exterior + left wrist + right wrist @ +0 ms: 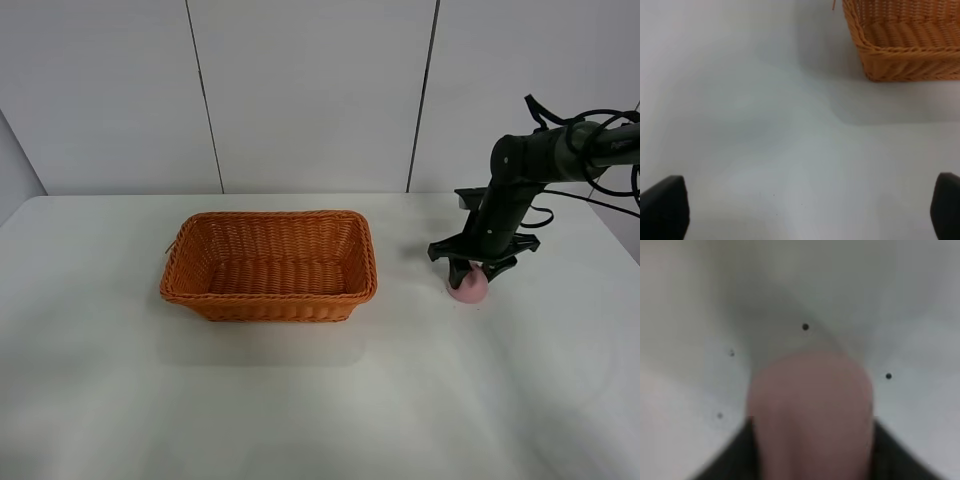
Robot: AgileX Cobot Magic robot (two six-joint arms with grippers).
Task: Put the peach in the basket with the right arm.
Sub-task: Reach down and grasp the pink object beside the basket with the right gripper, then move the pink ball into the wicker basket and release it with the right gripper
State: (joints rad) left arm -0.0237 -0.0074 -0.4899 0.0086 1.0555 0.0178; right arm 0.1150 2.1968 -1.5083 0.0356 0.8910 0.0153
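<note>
The pink peach (pixel 468 288) rests on the white table to the right of the orange-brown wicker basket (pixel 270 216), about a hand's width from its right rim. My right gripper (pixel 472 268) comes down on the peach from above. In the right wrist view the peach (pixel 810 410) fills the space between the dark fingers (pixel 725 467), which press against both its sides. The left gripper (pixel 805 210) is open over bare table, a corner of the basket (pixel 905 65) ahead of it. The exterior view does not show the left arm.
The white table (pixel 300 400) runs wide in front of the basket and to its left. A pale panelled wall (pixel 310 90) stands behind the table's far edge. Loose black cables (pixel 600 190) hang from the right arm at the right edge.
</note>
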